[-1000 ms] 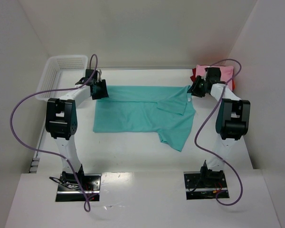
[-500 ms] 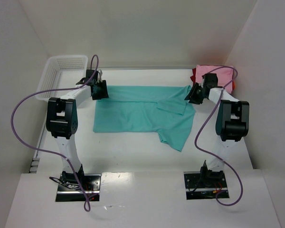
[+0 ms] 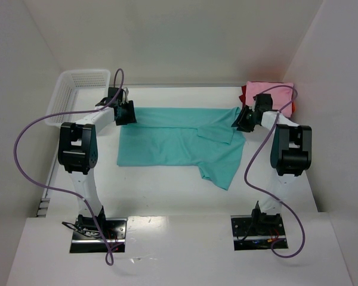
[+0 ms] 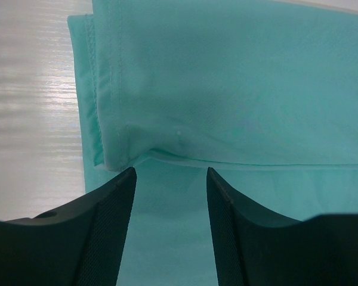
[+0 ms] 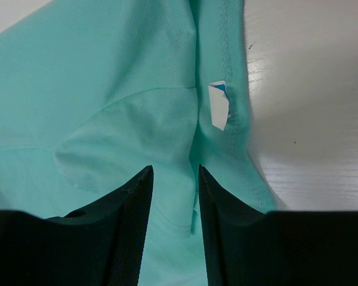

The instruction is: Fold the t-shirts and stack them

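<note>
The right end effector has edged inward, part-open over the teal shirt, while the left end effector, part-open, straddles its hem, fold pending.

White mesh basket: plastic, rectangular, open top. Sits at far-left corner of bench, just beyond left claw on its outer side, not touching it. Well apart from right claw.

Bench: white, glossy, faint wood-grain streaks visible in wrist views. Bare strip shows beside left claw, wider bare patch beside right claw, a few tiny dark specks on it. Broad bare stretch nearer than both claws.

Wall panels: plain white, standing beyond both claws and at each outer side.
</note>
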